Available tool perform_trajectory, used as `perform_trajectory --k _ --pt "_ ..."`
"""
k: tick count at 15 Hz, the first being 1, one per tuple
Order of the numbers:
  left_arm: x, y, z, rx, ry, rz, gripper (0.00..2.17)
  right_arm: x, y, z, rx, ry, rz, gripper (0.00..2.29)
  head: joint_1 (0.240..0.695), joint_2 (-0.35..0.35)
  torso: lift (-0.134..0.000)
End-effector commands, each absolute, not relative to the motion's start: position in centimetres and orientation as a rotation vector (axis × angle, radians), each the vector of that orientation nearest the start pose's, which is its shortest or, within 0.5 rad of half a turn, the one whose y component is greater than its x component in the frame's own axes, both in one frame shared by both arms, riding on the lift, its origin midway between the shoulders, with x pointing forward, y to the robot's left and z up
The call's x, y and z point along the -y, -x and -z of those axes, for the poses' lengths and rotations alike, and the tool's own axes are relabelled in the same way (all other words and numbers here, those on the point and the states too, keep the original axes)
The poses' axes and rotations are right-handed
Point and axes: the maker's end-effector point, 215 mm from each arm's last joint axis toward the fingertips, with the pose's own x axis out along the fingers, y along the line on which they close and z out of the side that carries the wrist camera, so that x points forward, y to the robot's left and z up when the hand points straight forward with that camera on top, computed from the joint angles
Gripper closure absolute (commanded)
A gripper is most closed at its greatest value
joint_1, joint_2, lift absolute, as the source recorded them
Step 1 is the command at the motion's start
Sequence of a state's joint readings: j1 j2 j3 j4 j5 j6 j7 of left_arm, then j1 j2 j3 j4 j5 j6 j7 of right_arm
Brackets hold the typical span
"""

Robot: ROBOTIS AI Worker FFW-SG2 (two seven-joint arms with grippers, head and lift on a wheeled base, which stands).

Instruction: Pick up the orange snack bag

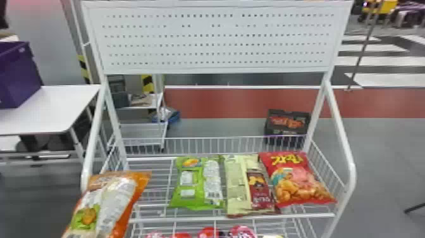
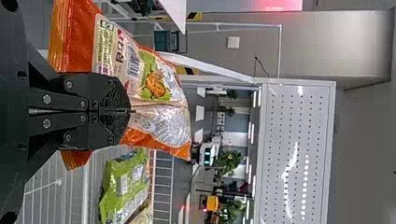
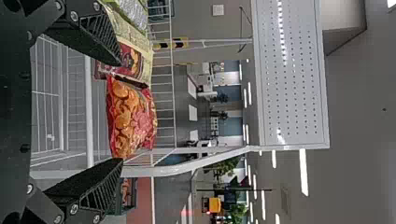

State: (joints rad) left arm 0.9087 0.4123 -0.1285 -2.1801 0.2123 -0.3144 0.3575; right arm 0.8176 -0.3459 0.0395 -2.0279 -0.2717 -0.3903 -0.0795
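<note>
The left gripper (image 2: 130,111) is pointing forward toward the white rack, its wrist turned so that the two fingers are lying side by side. They are pressing together on the orange snack bag (image 1: 109,202), pinching its face into a crease. The bag is standing tilted, spreading out to both sides of the fingertips and rising above them; in the head view it is leaning beside the rack's left upright (image 1: 115,126). To the right of this pincer, apart from it, a green bag (image 1: 197,177) is lying on the wire shelf (image 1: 234,217).

The right gripper (image 3: 122,113) is likewise facing the rack, its fingers spreading wide apart to left and right. Beyond the gap between them, a red bag (image 1: 303,180) is resting on the shelf; beyond its left finger, a pale yellow bag (image 1: 235,183) is lying between the red and green ones. A perforated panel (image 1: 218,41) is standing beyond and above both pincers.
</note>
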Motion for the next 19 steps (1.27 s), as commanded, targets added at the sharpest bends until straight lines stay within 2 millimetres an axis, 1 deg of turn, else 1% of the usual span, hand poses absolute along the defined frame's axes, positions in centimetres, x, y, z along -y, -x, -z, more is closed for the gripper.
perform_trajectory --k 1,4,9,19 --pt "-24.6 -31.1 34.2 -0.041 0.052 -0.022 1.35 25.6 -33.9 35.6 -0.004 -0.047 -0.100 0.17 0.499 0.000 0.000" --pt "-24.3 -30.7 33.1 -0.003 0.058 -0.017 1.35 25.6 -33.9 35.6 -0.002 -0.047 -0.099 0.17 0.499 0.000 0.000" --pt "-24.3 -30.2 32.9 0.005 0.065 -0.015 1.35 25.6 -33.8 35.3 0.001 -0.050 -0.097 0.17 0.499 0.000 0.000" --pt "-24.5 -30.1 32.8 0.010 0.064 -0.018 1.35 25.6 -33.7 35.3 -0.001 -0.051 -0.098 0.17 0.499 0.000 0.000"
